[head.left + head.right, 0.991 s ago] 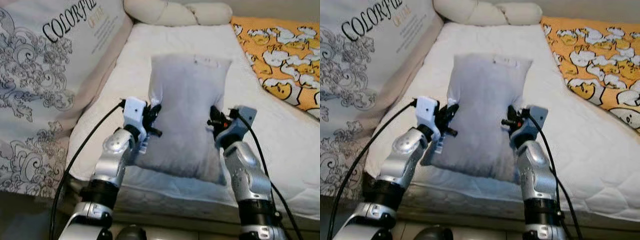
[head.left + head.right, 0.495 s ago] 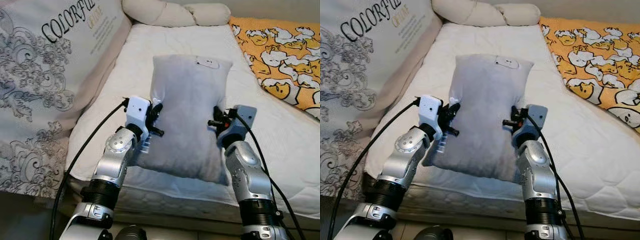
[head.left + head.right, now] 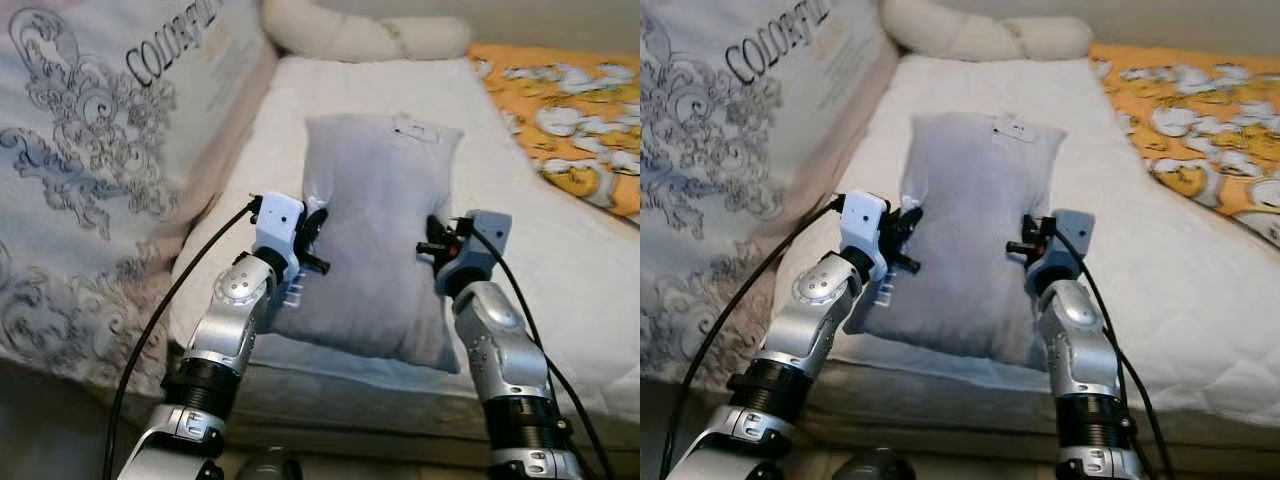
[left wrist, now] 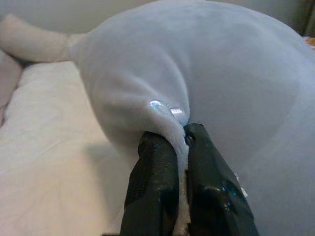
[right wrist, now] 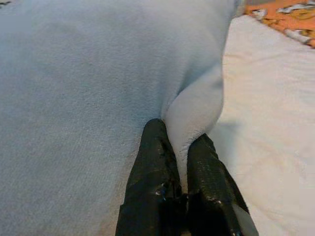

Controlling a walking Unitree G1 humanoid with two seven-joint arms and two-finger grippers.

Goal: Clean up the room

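Observation:
A grey pillow (image 3: 372, 220) lies lengthwise over the white mattress (image 3: 560, 270), held between my two arms. My left gripper (image 3: 310, 232) is shut on a fold of the pillow's left edge; the wrist view shows the fabric (image 4: 162, 110) pinched between the black fingers (image 4: 155, 167). My right gripper (image 3: 433, 242) is shut on the pillow's right edge, and its wrist view shows a bulge of grey cloth (image 5: 194, 118) squeezed between its fingers (image 5: 157, 162). A small white label (image 3: 418, 129) sits on the pillow's far end.
A large cushion printed with grey scrolls and lettering (image 3: 110, 170) leans along the left of the bed. A cream bolster (image 3: 360, 35) lies across the head of the mattress. An orange blanket with a duck pattern (image 3: 580, 130) covers the far right.
The camera has shifted left and slightly back, so the printed cushion takes up more of the left. Both grippers keep their hold on the pillow, which has barely moved.

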